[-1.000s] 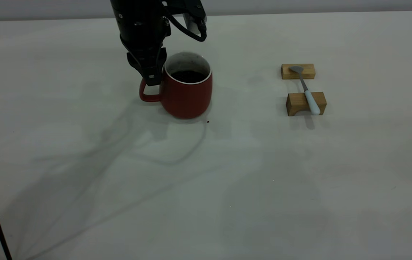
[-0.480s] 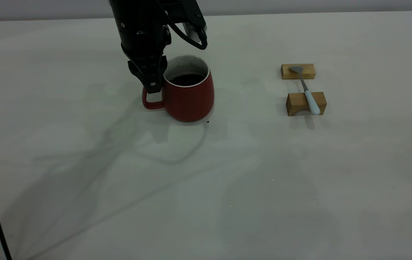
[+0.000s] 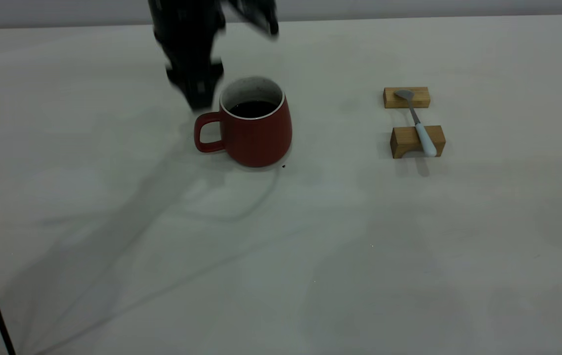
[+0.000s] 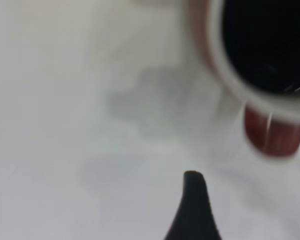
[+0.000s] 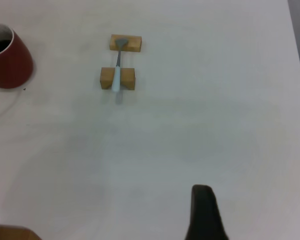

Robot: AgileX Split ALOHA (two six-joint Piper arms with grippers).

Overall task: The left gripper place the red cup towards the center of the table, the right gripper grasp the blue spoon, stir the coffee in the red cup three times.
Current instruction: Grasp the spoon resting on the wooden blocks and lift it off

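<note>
Exterior view: blue spoon [image 3: 421,125] [image 3: 411,118] across two blocks, bowl pointing away.

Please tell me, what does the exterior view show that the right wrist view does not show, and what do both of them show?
Only the exterior view shows the left hand, above the table beside the handle of the red cup, not touching it, and the cup's handle too. Only the right wrist view shows one dark finger of the right hand, high over bare table and far from the spoon. Both views show the red cup with dark coffee inside and the blue spoon lying across two wooden blocks.
</note>
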